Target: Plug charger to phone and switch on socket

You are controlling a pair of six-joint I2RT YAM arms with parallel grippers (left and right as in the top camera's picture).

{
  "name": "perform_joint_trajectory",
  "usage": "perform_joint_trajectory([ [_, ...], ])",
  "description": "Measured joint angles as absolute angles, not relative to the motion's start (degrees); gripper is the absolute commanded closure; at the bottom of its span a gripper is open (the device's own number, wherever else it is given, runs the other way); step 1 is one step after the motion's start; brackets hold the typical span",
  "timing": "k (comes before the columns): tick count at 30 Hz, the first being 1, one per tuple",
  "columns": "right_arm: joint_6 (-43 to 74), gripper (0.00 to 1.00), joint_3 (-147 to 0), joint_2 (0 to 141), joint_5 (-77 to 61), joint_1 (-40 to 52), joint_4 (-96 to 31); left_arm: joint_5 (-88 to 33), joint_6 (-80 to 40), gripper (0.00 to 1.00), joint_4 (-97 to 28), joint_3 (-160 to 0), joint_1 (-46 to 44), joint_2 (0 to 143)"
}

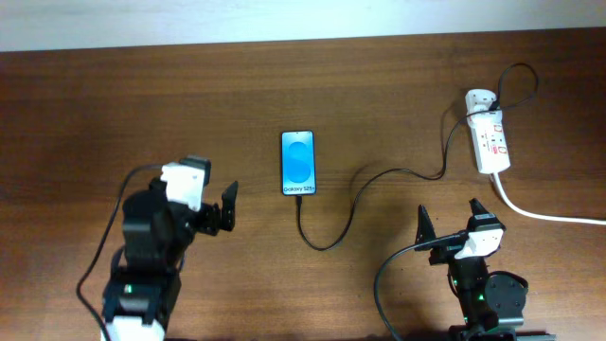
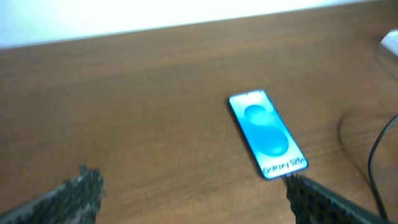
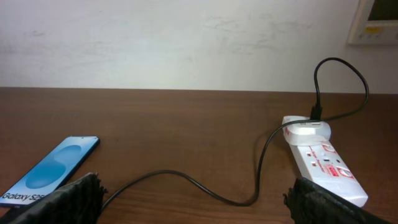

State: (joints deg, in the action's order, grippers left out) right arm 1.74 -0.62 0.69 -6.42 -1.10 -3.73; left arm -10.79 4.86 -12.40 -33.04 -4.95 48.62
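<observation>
The phone [image 1: 298,163] lies mid-table, blue screen up; it also shows in the left wrist view [image 2: 267,134] and the right wrist view [image 3: 50,171]. The charger's thin black cable [image 1: 352,204] runs from the phone's near end in a loop to the white adapter [image 1: 478,98] sitting in the socket [image 1: 491,144], a white power strip at the far right, also in the right wrist view [image 3: 323,162]. The cable tip meets the phone's bottom edge. My left gripper [image 1: 225,206] is open, left of the phone. My right gripper [image 1: 450,220] is open, near the front, short of the socket.
The socket's thick white cord [image 1: 549,216] curves off to the right edge. The dark wooden table [image 1: 142,104] ends at a white wall at the back. The charger cable [image 3: 186,183] lies across the table beyond my right fingers.
</observation>
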Motion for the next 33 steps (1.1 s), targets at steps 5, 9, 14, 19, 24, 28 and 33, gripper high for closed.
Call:
perform_joint_trajectory([
  [5,1.74,0.02,-0.62,0.62,-6.24,-1.1,-3.7,-10.41,3.51,0.01,12.69,-11.03,-4.69,32.47],
  [9,1.74,0.02,-0.62,0.69,-6.22,-1.1,-3.7,-8.78,0.19,0.01,13.17,-5.82,-0.6,24.36],
  [14,1.74,0.02,-0.62,0.64,-6.22,-1.1,-3.7,-8.1,-0.14,0.01,13.13,-2.39,1.21,17.3],
  [19,1.74,0.02,-0.62,0.69,-6.22,-1.1,-3.7,-5.41,-1.67,0.01,10.96,-1.52,1.21,14.39],
  [24,1.74,0.02,-0.62,0.69,-6.22,-1.1,-3.7,0.71,-4.4,0.01,-4.32,-0.62,1.32,2.76],
  [28,1.74,0.01,-0.62,0.69,-6.22,-1.1,-3.7,0.91,-4.23,0.01,-4.36,-0.62,1.32,0.89],
  [33,1.69,0.02,-0.62,0.69,-6.22,-1.1,-3.7,0.91,-1.5,0.01,-4.38,-0.62,1.32,0.89],
])
